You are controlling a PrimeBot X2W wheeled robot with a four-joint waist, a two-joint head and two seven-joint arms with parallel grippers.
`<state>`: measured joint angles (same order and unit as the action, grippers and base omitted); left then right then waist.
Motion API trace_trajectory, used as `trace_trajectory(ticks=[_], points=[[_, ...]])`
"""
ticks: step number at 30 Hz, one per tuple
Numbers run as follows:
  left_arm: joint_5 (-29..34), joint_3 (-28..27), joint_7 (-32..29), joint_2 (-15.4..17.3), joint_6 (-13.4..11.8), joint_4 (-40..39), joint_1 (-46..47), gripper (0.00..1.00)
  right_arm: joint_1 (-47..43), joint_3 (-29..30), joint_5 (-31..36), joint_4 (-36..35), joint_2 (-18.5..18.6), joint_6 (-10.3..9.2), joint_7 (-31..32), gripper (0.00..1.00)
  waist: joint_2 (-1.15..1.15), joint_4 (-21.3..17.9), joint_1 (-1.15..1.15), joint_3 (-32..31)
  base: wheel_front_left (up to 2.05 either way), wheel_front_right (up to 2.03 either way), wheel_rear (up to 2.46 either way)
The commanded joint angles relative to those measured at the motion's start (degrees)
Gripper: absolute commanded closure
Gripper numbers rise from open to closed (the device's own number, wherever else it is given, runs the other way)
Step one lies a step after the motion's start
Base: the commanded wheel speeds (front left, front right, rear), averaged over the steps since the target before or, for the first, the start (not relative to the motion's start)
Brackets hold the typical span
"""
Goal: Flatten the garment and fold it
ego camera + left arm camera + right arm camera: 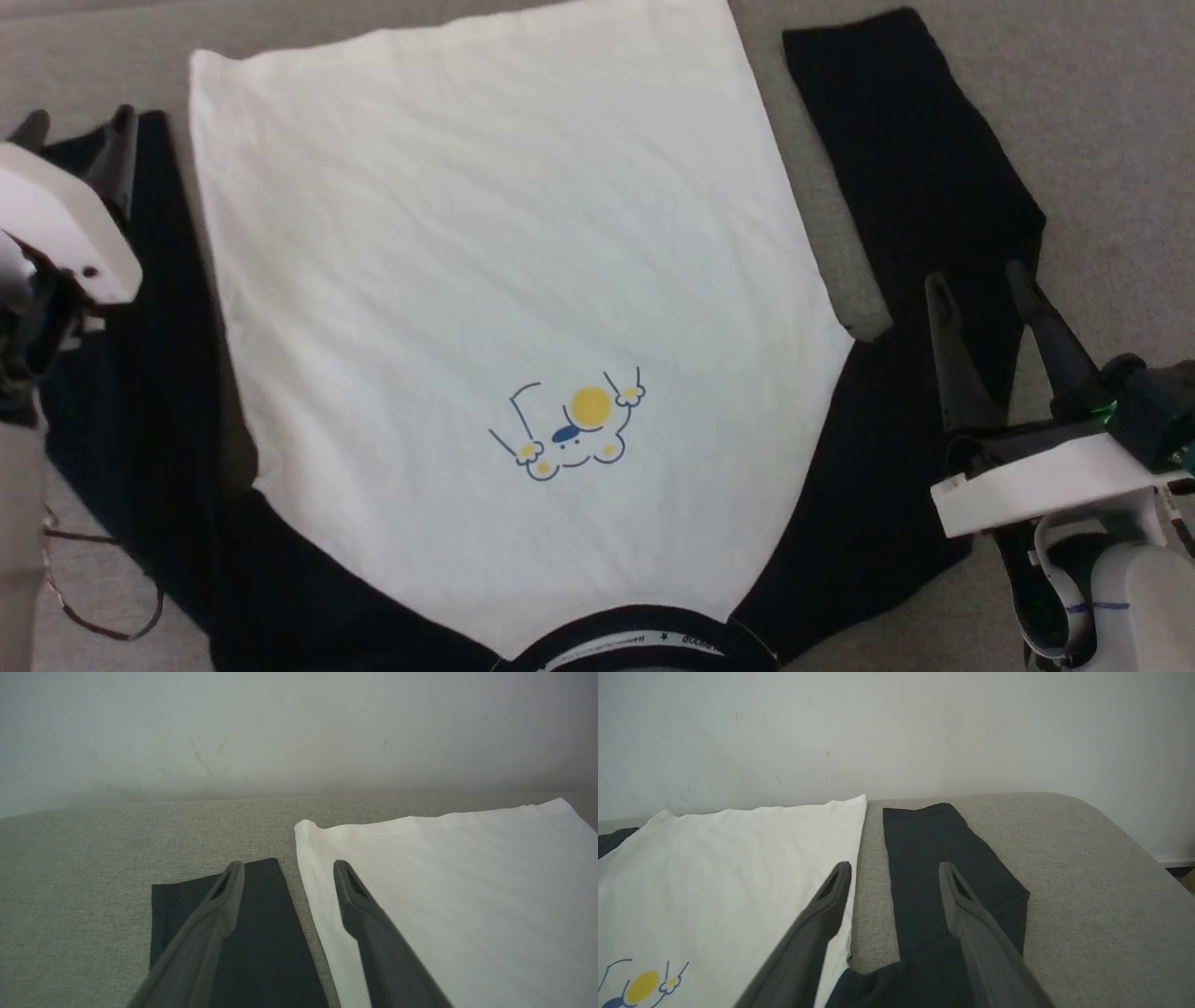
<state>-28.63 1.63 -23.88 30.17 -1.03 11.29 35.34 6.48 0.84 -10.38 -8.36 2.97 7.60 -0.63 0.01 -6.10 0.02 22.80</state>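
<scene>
Garment (485, 261) lies print-up, spread flat on the bench (1102, 112), neckband (644, 635) nearest (flattening looks done). Left gripper (77, 119) and right gripper (978, 278) stand over the black sleeves (915, 168), fingers wide apart, holding nothing. Next, likely: pinch each sleeve and fold it inward.

left gripper (77, 126): jaws spread wide, nothing between, pointing away from robot, by left edge of grey cushion (1111, 112) | left wrist (56, 224): white housing, tilted | right gripper (978, 280): jaws spread wide, empty, angled slightly leftward, near right edge | right wrist (1046, 485): white housing | right forearm (1120, 597): pale, lower right
</scene>
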Motion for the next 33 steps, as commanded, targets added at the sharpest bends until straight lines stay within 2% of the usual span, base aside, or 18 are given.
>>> trace_trajectory(ticks=[1,5,13,17,18,20,24,29,33], points=[[-1.05,-0.28,-2.71,0.88,0.02,1.62,2.22,0.0,1.27,-0.4,-0.75,0.21,-0.09,-0.11,-0.71,0.0,-0.01,-4.38,-0.02,5.8,0.0,0.0,0.0],[-2.13,-1.63,-8.83,2.68,-2.62,4.94,4.9,0.0,1.89,-0.95,-2.54,0.28,-0.09,-0.11,-1.28,0.0,-0.01,-6.08,-0.02,7.97,0.0,0.0,0.0],[-2.98,-2.47,-17.63,3.96,-7.6,5.21,4.62,0.0,3.18,-1.69,-4.03,2.08,-0.09,-0.11,-3.1,0.0,-0.01,-7.56,-0.02,10.85,0.0,0.0,0.0],[-1.18,-1.7,-23.48,6.31,-10.76,5.05,2.89,0.0,3.83,-1.94,-4.39,2.86,-0.09,-0.11,-3.62,0.0,-0.01,-7.73,-0.02,11.1,0.0,0.0,0.0],[-0.85,-1.61,-24.69,6.83,-11.41,4.68,2.34,0.52,3.99,-1.97,-4.46,2.97,-0.09,-0.11,-3.72,0.0,-0.01,-7.73,-0.02,11.1,0.0,0.0,0.0],[-0.53,-1.32,-26.75,7.71,-11.98,3.52,1.36,1.0,4.26,-1.96,-4.52,3.14,-0.09,-0.11,-3.87,0.0,-0.01,-7.65,-0.02,11.02,0.0,0.0,0.0],[0.45,-1.75,-24.05,8.29,-12.4,0.53,0.48,1.0,4.51,-2.03,-4.58,3.61,-0.09,-0.11,-3.94,0.0,-0.01,-7.22,-0.02,10.36,0.0,0.0,0.0],[3.07,-2.01,-14.41,8.51,-11.82,-0.4,0.0,1.0,4.49,-1.95,-4.27,3.9,-0.09,-0.11,-4.08,0.0,-0.01,-6.18,-0.02,7.97,0.0,0.0,0.0],[2.9,-3.14,-7.39,7.46,-11.21,0.31,-0.79,1.0,4.02,-1.52,-3.98,4.29,-0.09,-0.11,-3.74,0.0,-0.01,-5.15,-0.02,4.52,0.0,0.0,0.0]])
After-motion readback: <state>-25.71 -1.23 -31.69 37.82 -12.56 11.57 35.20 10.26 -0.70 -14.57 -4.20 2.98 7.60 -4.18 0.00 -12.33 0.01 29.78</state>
